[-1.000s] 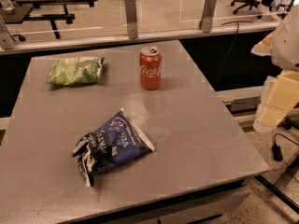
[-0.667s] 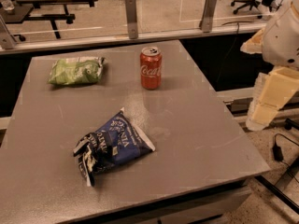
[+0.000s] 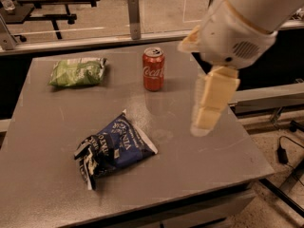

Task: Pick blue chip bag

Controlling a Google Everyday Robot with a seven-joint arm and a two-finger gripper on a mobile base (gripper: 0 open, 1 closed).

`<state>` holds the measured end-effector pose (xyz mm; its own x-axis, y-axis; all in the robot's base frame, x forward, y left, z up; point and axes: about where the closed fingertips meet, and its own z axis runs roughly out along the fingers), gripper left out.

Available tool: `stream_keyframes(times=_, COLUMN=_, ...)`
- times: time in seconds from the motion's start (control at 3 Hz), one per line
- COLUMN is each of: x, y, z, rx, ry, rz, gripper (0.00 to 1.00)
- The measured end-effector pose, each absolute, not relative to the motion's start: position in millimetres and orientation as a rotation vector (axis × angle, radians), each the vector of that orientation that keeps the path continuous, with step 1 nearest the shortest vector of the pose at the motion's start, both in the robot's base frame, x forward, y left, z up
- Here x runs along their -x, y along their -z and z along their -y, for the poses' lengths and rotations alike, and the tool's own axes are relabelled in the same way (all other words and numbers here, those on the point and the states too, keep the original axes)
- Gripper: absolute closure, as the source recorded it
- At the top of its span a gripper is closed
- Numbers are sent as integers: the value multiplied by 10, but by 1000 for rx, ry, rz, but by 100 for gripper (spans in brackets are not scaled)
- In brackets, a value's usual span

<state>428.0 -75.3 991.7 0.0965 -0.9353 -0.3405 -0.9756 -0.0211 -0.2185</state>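
The blue chip bag [image 3: 113,147] lies flat on the grey table [image 3: 42,127], front left of centre, wrinkly, navy with white lettering and a black and white end toward the front left. My gripper [image 3: 205,113] hangs from the white arm over the right part of the table, pointing down. It is to the right of the bag, well apart from it, and holds nothing.
A red soda can [image 3: 154,69] stands upright at the back middle. A light green snack bag [image 3: 77,71] lies at the back left. The table's right edge is just beyond the gripper. Cables lie on the floor at the right.
The arm has swung in from the right edge of the view to over the right part of the table. The bags and the can have not moved.
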Motion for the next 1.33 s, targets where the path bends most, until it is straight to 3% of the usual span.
stream_keyframes(times=0.33, x=-4004, y=-9734, z=-34, rx=2165, ry=-158, rz=-1657, gripper=0)
stream_keyframes(times=1.0, x=-4077, y=-9098, z=-656, rx=2385, ry=-103, rz=-1421, gripper=0)
stream_keyframes(times=1.33, x=-4205, y=-8847, z=-718, rx=2445, ry=-96, rz=-1372, gripper=0)
